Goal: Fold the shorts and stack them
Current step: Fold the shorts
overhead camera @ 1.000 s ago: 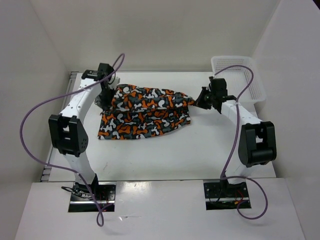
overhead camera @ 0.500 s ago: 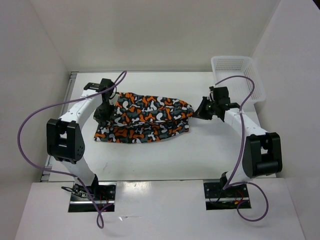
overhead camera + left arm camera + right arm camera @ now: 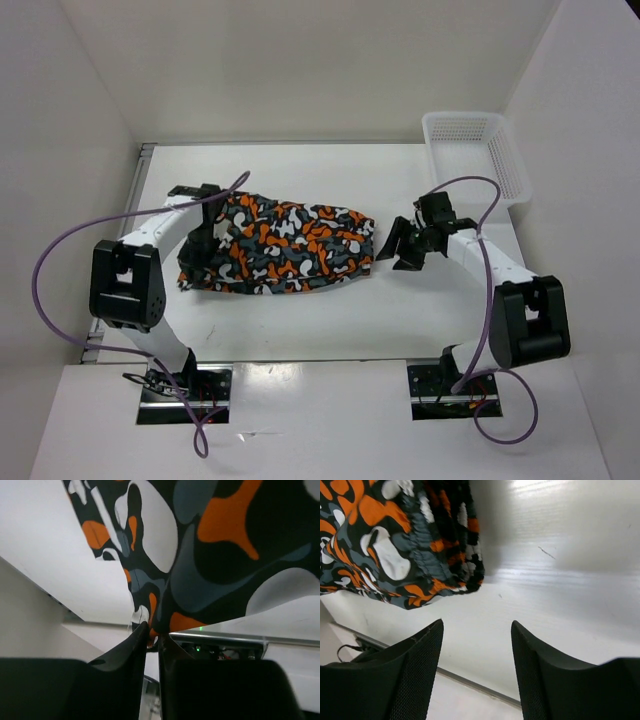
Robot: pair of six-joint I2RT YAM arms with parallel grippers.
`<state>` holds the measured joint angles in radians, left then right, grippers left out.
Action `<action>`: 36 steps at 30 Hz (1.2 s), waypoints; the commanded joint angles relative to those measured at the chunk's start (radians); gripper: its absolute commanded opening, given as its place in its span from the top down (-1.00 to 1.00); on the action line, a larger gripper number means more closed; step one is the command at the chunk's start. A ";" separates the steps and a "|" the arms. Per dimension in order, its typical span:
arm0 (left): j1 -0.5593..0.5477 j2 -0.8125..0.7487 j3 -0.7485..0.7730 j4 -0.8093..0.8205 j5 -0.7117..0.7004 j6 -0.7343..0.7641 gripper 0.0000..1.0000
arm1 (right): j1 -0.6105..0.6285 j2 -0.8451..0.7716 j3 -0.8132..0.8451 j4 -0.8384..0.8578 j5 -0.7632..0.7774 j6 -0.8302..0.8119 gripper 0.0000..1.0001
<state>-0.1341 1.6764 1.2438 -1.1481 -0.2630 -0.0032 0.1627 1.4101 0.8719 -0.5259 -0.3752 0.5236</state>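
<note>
The shorts [image 3: 285, 250] lie folded left of centre in the top view on the surface [image 3: 330, 325]; the right gripper [image 3: 477, 625], just off their right end, has its jaws released and empty. The left gripper [image 3: 152, 636] sets its jaws a slit apart at the left hem, and I cannot tell if they grip; I would open fully and lift straight off, sparing the fold.

The shorts [image 3: 285, 250] lay on the table [image 3: 330, 320], left of centre. The left gripper [image 3: 190, 265] sat at their left end, the right gripper [image 3: 395, 255] just beside their right end. The basket [image 3: 512, 175] stood in the far right corner.
</note>
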 commanded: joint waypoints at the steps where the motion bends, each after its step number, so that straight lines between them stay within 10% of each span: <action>1: 0.005 -0.015 -0.020 0.004 0.011 0.003 0.57 | 0.023 -0.046 0.047 -0.080 0.071 0.007 -0.25; 12: 0.116 0.029 0.345 0.007 0.063 0.003 0.05 | 0.275 -0.088 0.122 0.059 0.298 0.176 -0.10; 22: 0.137 0.247 0.359 0.398 0.163 0.003 0.00 | 0.419 0.177 0.180 0.236 0.414 0.159 0.98; 36: 0.146 0.355 0.483 0.559 0.237 0.003 -0.14 | 0.310 0.276 0.105 0.164 0.518 0.125 1.00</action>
<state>0.0105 2.0274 1.6752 -0.6422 -0.0883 -0.0021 0.5282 1.6859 0.9749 -0.3481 0.0486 0.6834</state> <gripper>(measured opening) 0.561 0.001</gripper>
